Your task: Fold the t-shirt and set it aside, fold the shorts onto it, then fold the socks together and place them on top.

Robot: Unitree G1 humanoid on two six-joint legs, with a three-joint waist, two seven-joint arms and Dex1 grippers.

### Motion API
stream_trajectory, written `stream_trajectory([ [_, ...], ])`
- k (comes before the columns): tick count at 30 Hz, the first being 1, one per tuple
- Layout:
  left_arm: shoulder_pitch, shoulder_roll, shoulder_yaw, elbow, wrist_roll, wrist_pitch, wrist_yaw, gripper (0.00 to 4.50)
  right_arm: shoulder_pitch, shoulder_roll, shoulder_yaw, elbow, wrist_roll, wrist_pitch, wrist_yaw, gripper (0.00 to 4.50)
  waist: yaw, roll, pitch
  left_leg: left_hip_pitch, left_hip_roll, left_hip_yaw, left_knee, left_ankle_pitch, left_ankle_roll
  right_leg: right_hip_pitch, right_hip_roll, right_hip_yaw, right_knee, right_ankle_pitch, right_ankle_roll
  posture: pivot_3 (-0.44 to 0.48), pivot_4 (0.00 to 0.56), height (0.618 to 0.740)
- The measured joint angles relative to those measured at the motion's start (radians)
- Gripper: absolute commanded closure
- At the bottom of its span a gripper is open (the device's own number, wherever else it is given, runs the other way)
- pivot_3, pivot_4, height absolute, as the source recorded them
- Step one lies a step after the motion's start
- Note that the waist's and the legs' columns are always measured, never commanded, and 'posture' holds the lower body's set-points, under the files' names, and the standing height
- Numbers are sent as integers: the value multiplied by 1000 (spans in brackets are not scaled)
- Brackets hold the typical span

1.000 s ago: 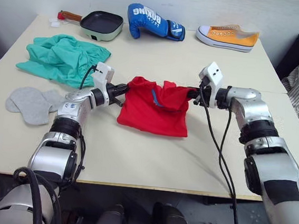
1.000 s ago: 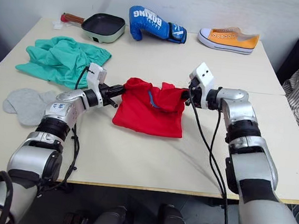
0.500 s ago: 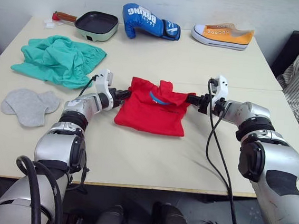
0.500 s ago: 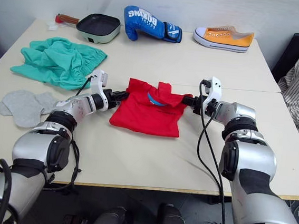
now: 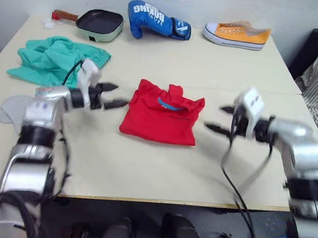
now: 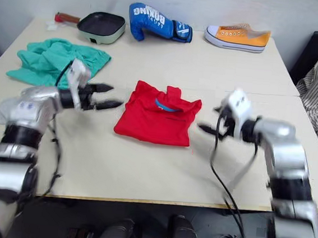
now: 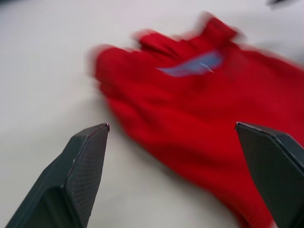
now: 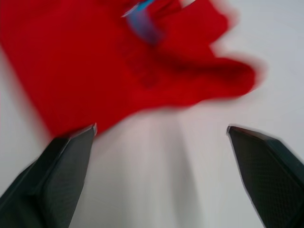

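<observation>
Left eye view puts the left gripper (image 5: 111, 95) at centre left of the frame, its forearm reaching in from the left edge and lying low over the table (image 5: 143, 162), black fingers spread wide and empty, tips pointing at the t-shirt (image 5: 160, 114) but apart from it. At right of centre the right gripper (image 5: 220, 119) points back toward the shirt's right edge, forearm bent in from the right edge, fingers also spread wide with nothing between them, clear of the cloth.

The t-shirt lies folded into a compact red rectangle at the middle of the frame, its blue collar label (image 5: 169, 103) facing up near the top edge; no writing on it can be read. The shorts (image 5: 52, 59) sit bunched at upper left, and the socks (image 5: 11, 107) lie at the left edge, partly hidden behind the left arm.

Along the top of the frame stand a pan (image 5: 99, 23), a blue boxing glove (image 5: 155, 18) printed with white letters reading "BOXING", and an orange sneaker (image 5: 238, 34)
</observation>
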Motion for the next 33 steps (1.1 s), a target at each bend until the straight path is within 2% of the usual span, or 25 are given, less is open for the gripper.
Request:
stream_trajectory([
  [4, 86, 0, -98, -122, 72, -161, -40, 49, 119, -11, 108, -152, -132, -216, -40, 0, 7, -2, 1, 6, 0, 3, 7, 5, 5, 11, -2, 2, -8, 5, 1, 0, 150, 740],
  [7, 77, -5, -129, -103, 135, -286, -17, 49, 110, 18, 176, -121, -248, -320, -109, 0, 12, -2, 2, 23, 0, 3, 4, 3, 6, 27, -3, 3, -11, 5, 0, 0, 150, 740],
  [10, 39, -20, -164, -38, 209, -411, 26, 49, 79, 43, 234, -45, -351, -408, -166, 0, 20, -2, 2, 19, 0, 3, 3, 3, 6, 22, -3, 4, -9, 5, 0, 0, 150, 740],
  [12, 9, -47, -178, 38, 262, -467, 83, 0, 47, 72, 251, 14, -395, -437, -201, 382, 25, -2, 2, 15, 0, 2, 3, 3, 6, 19, -3, 2, -6, 4, -1, 0, 150, 740],
  [13, -22, -73, -191, 102, 298, -495, 130, 308, 18, 96, 265, 56, -420, -461, -224, 729, 26, -2, 2, 14, 0, 2, 3, 3, 6, 18, -2, 1, -7, 4, -1, 0, 150, 740],
  [15, -43, -94, -204, 141, 319, -526, 158, 562, 6, 114, 268, 95, -444, -490, -249, 1260, 26, -2, 2, 12, 0, 2, 3, 3, 7, 18, -2, 0, -7, 4, -1, 0, 150, 740],
  [20, -50, -105, -210, 215, 342, -588, 166, 2220, -13, 139, 274, 191, -493, -554, -305, 3106, 23, -2, 2, 14, 0, 3, 4, 3, 8, 21, -3, -1, -9, 5, 0, 0, 150, 740],
  [24, -44, -114, -203, 216, 326, -569, 149, 3597, 7, 138, 271, 185, -509, -561, -306, 4498, 25, -2, 2, 14, 1, 2, 5, 3, 8, 21, -3, -1, -7, 4, 0, 0, 150, 740],
  [27, 6, -116, -189, 156, 276, -512, 106, 4472, 62, 129, 261, 126, -497, -563, -286, 4500, 23, -2, 2, 14, 1, 2, 4, 2, 8, 20, -3, 0, -8, 4, 0, 0, 150, 740],
  [31, 162, -66, -180, -98, 151, -367, -12, 4472, 178, 72, 229, -21, -450, -553, -231, 4500, 21, -2, 2, 14, 2, 1, 2, 2, 8, 21, -2, 0, -11, 4, 0, 0, 150, 740],
  [33, 268, -8, -173, -258, 100, -294, -55, 4472, 274, 44, 198, -130, -406, -529, -201, 4500, 20, -2, 2, 16, 3, 1, -1, 2, 8, 22, -2, 0, -13, 4, -1, 0, 150, 740],
])
